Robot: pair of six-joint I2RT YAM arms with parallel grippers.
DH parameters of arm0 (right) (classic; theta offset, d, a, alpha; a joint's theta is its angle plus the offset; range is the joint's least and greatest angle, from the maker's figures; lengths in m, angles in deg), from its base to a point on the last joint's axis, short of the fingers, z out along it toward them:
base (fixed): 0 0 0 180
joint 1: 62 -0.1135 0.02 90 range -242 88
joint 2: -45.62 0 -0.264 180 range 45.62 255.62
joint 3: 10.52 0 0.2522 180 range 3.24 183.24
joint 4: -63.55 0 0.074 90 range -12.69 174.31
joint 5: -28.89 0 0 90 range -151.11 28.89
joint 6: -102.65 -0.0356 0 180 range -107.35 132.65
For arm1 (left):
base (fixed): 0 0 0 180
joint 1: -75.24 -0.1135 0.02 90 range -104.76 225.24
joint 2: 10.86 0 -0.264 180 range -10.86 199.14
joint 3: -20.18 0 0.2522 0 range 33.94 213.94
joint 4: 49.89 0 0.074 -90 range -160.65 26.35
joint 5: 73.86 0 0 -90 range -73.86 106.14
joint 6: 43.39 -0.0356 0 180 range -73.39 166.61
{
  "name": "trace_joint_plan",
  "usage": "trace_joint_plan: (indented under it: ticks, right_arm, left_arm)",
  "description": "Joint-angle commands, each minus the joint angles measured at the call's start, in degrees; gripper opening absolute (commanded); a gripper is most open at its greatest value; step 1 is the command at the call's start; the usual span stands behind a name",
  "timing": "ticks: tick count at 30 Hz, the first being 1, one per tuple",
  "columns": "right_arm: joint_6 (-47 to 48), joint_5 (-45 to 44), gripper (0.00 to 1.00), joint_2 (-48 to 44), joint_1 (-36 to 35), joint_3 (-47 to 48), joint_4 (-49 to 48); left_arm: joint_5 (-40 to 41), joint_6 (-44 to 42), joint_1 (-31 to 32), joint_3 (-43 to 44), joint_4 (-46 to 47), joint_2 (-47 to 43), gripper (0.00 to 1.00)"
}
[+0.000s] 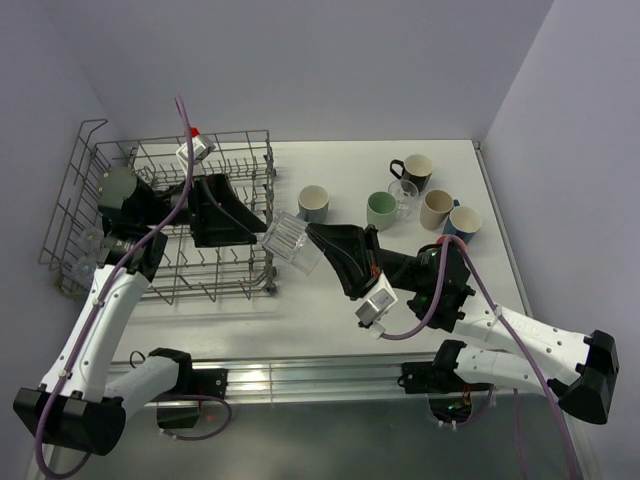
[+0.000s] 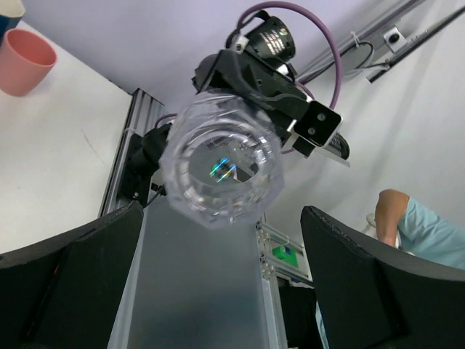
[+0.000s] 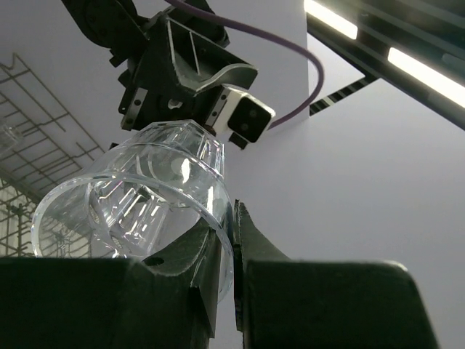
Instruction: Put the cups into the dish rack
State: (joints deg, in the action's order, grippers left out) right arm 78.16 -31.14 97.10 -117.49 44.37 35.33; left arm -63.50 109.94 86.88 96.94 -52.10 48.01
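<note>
Cups (image 1: 403,196) are standing in a loose cluster at the right of centre in the top view, upright on the white table (image 1: 330,310). We are counting a cream mug (image 1: 314,203), a green mug (image 1: 381,211), a black mug (image 1: 412,172), a beige mug (image 1: 436,209), a blue mug (image 1: 463,222) and a small clear glass among them. One more, a clear tumbler (image 1: 290,246), is hanging near the middle of that view, just right of the right wall of the dish rack (image 1: 75,190). It is tipped on its side with its base turned left. The right gripper (image 1: 312,238) is grasping it at the rim, and in the right wrist view we are seeing that rim pinched between the two fingers at the bottom of the frame. The left gripper (image 1: 250,220) is reaching across the rack from the left with its jaws spread wide and nothing between them, facing the tumbler's base. In the left wrist view that base is filling the upper middle, while the two dark fingers are sitting far apart in the lower corners, clear of the glass. A coral mug (image 2: 25,62) is showing in the upper left corner of that view, and a person (image 2: 407,225) at its right edge. At the rack's left end are sitting what we are taking for clear glasses, too faint to count.
</note>
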Motion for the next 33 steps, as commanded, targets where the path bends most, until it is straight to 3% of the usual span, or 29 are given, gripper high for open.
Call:
trace_joint_plan:
  ticks: [1, 17, 27, 33]
  right_arm:
    - [-1.09, 0.78, 0.00, -1.21, -1.29, 1.59, -2.24]
    - [6.73, 1.31, 0.00, -0.42, -2.96, 0.45, 0.14]
    - [10.68, 1.49, 0.00, -0.16, -2.96, 1.50, 6.46]
    - [11.83, -0.53, 0.00, 0.90, -2.96, 0.89, 4.54]
  left_arm:
    - [1.68, 2.41, 2.42, -0.25, 6.64, -2.71, 0.99]
    - [3.61, -1.45, 4.36, -1.92, -0.91, -1.30, 0.99]
    - [4.31, -4.53, 5.32, -0.86, -4.17, -0.86, 0.95]
    - [4.40, -4.71, 5.59, -2.09, -4.70, -0.69, 0.90]
